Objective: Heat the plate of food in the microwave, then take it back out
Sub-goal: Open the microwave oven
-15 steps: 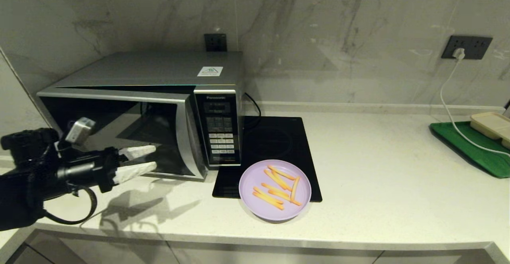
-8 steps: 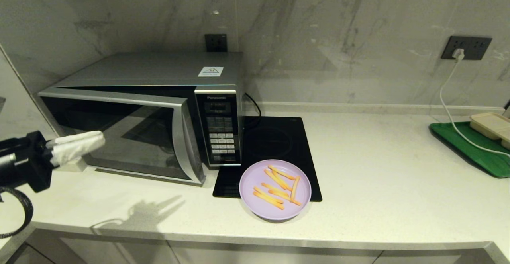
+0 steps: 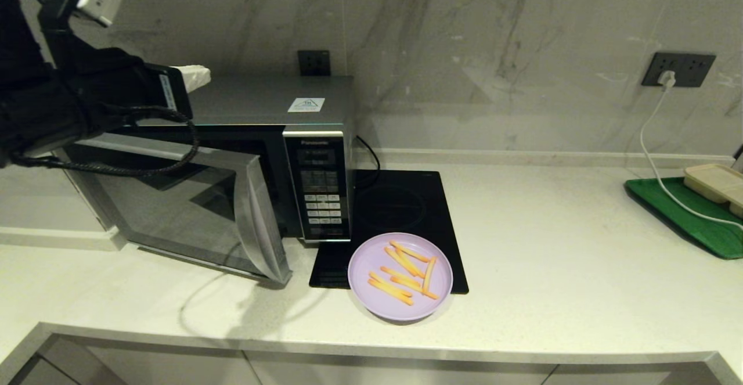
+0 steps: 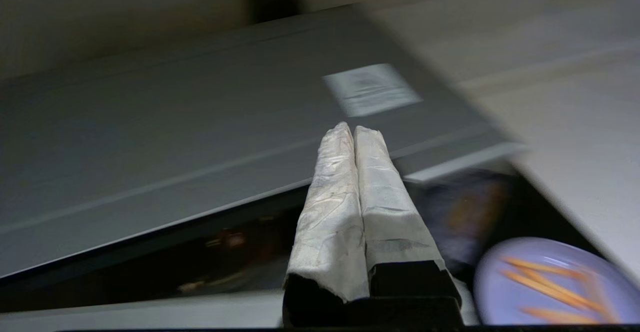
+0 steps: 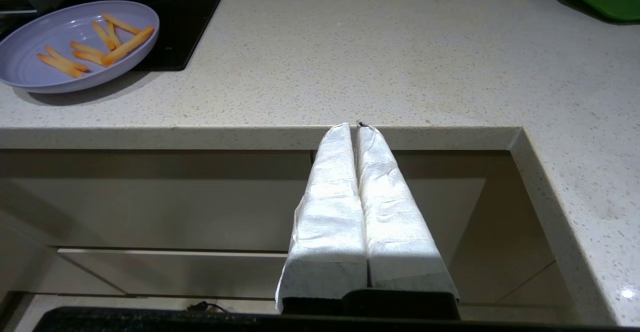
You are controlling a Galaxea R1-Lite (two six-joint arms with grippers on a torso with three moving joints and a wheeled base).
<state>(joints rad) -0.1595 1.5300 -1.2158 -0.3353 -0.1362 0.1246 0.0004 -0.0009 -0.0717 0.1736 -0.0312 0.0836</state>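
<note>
The biggest thing is the microwave (image 3: pixel 244 158), a large silver box that sits on the pale counter (image 3: pixel 551 245) against the marble wall. Its dark glass door (image 3: pixel 186 211) hangs part way open and swings out toward the front, with a curved silver handle (image 3: pixel 261 222) on its edge. Next to the door is a black panel with rows of small white buttons (image 3: pixel 324 208). A white sticker (image 3: pixel 306 104) lies on the flat silver top. Right beside the microwave is a flat black cooktop (image 3: pixel 400 216). The plate of food (image 3: pixel 400 276) is round, shallow and light purple, and it holds a few thin orange sticks. It sits partly on the front edge of the cooktop, close to the button panel. The left gripper (image 3: pixel 197 76) is up high above the microwave's top, with its two white wrapped fingers pressed together and holding nothing. The right gripper (image 5: pixel 356 127) is held in front of the counter's front edge, fingers pressed together too, and empty
</note>
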